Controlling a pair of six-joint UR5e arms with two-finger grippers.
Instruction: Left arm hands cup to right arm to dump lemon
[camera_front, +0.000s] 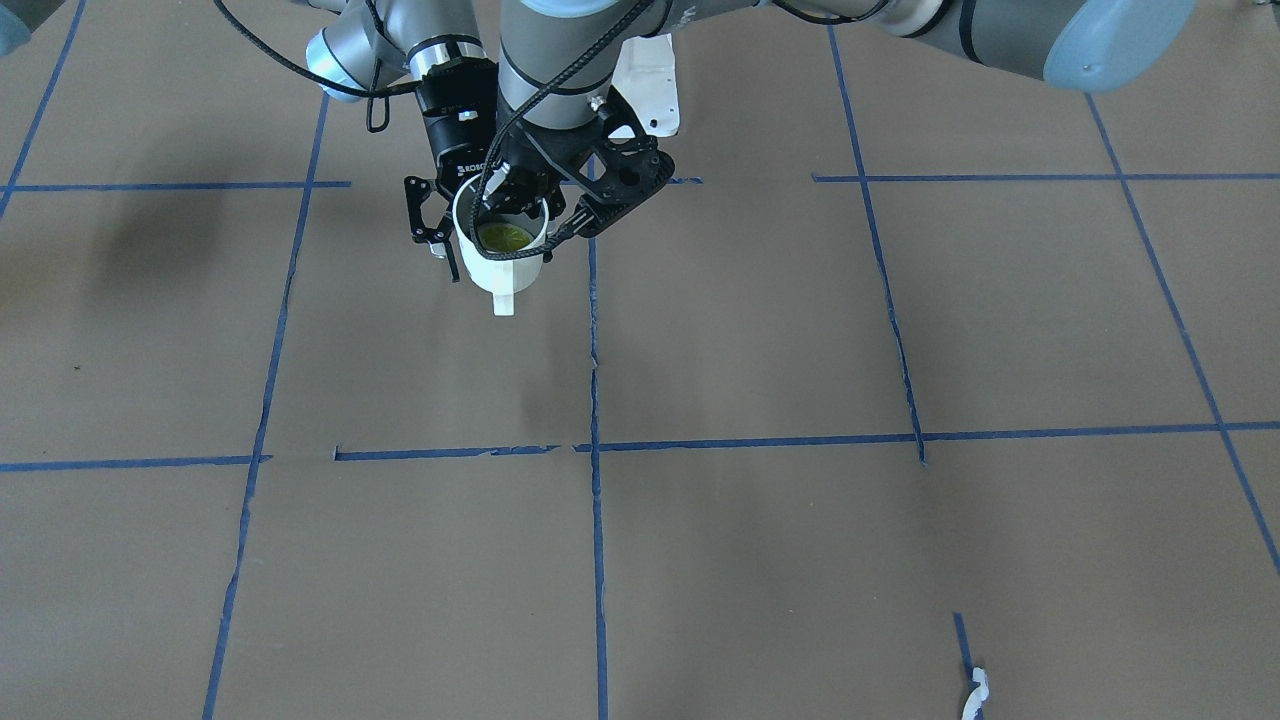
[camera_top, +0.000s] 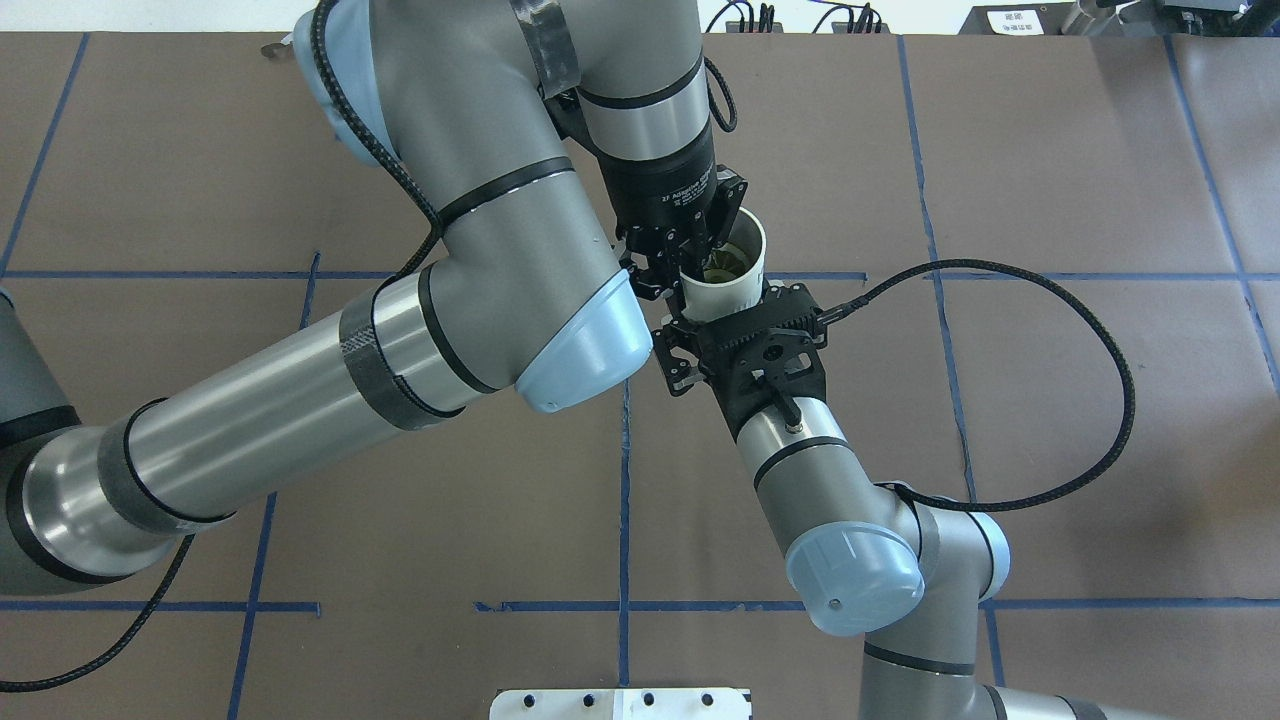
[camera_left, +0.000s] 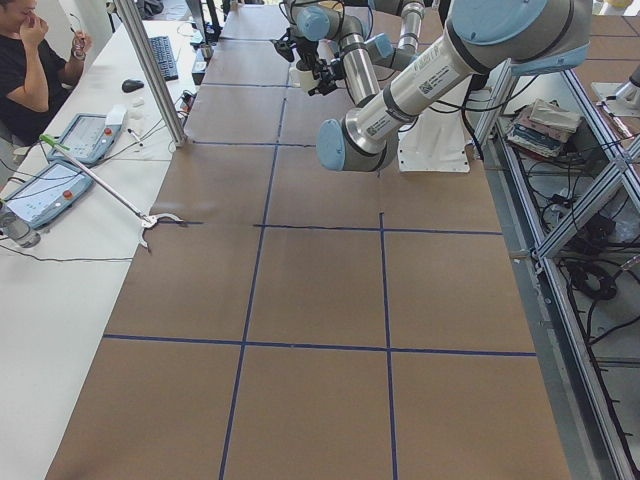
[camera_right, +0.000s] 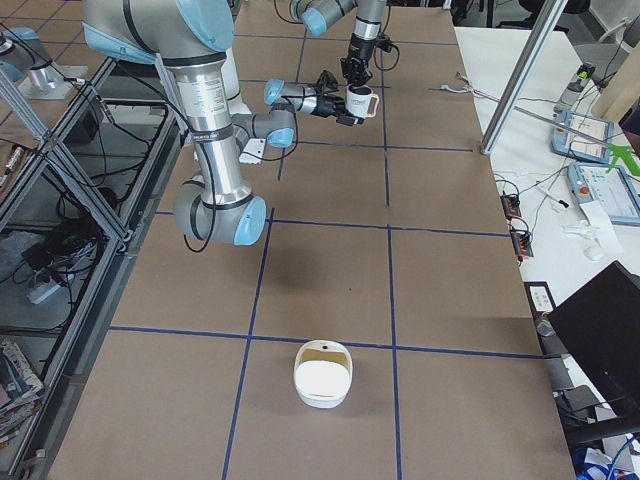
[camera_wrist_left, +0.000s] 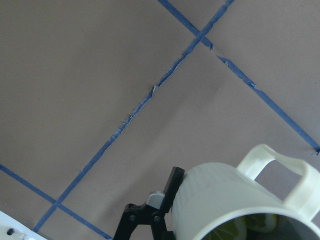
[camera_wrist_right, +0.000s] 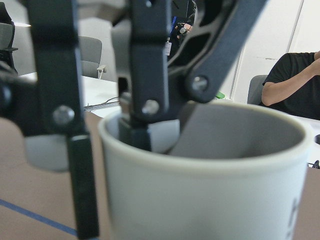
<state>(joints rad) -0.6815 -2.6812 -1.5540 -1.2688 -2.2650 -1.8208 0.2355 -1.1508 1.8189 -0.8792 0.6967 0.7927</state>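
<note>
The white ribbed cup (camera_front: 500, 268) hangs above the table near the robot's base, upright, with its handle pointing away from the robot. The yellow-green lemon (camera_front: 503, 237) lies inside it. My left gripper (camera_front: 470, 238), lettered ROBOTIQ, comes straight down over the rim. It is nearly shut, with one finger (camera_front: 437, 235) just outside the wall and the other inside the cup. My right gripper (camera_top: 728, 318), in the holed black bracket, reaches in level from the robot's side and is closing on the cup (camera_top: 722, 292). One right finger (camera_wrist_left: 167, 192) presses against the ribbed wall.
A white bowl-like container (camera_right: 323, 374) stands on the table towards the robot's right end. The white base plate (camera_top: 620, 703) is behind the cup. A person and teach pendants (camera_left: 60, 165) are at the side bench. A grabber tool (camera_left: 150, 220) lies over the table's edge.
</note>
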